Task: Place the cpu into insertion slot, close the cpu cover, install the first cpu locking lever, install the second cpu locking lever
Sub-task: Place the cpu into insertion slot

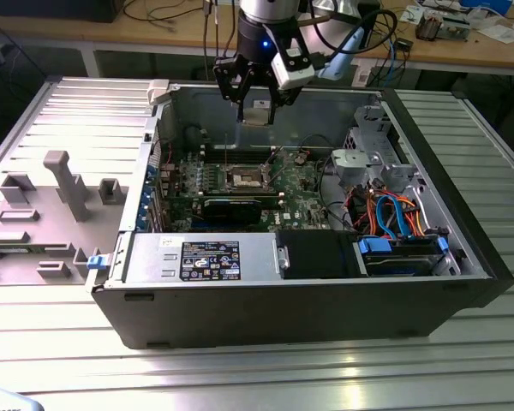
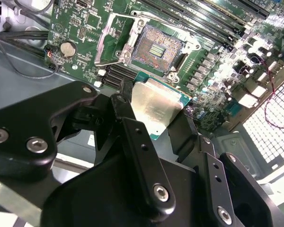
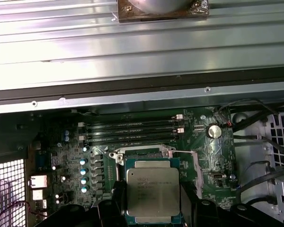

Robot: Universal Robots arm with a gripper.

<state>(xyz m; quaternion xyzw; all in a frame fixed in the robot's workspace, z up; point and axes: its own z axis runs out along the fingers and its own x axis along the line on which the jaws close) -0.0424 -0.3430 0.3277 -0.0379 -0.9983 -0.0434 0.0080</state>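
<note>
Above the open case (image 1: 325, 300), we find the jaws clamped on the cpu (image 2: 156, 106), held well above the bare insertion slot (image 2: 157, 47); we judge that a level, squarely aligned descent is needed to seat it undamaged.

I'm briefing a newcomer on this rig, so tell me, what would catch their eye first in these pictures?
First, the cpu, its silvery top shining, gripped at its edges by the black gripper over the open computer case. Next, the insertion slot on the green motherboard, uncovered, its contact field bare and not yet filled. In the exterior view the case sits on a ribbed metal table.
</note>
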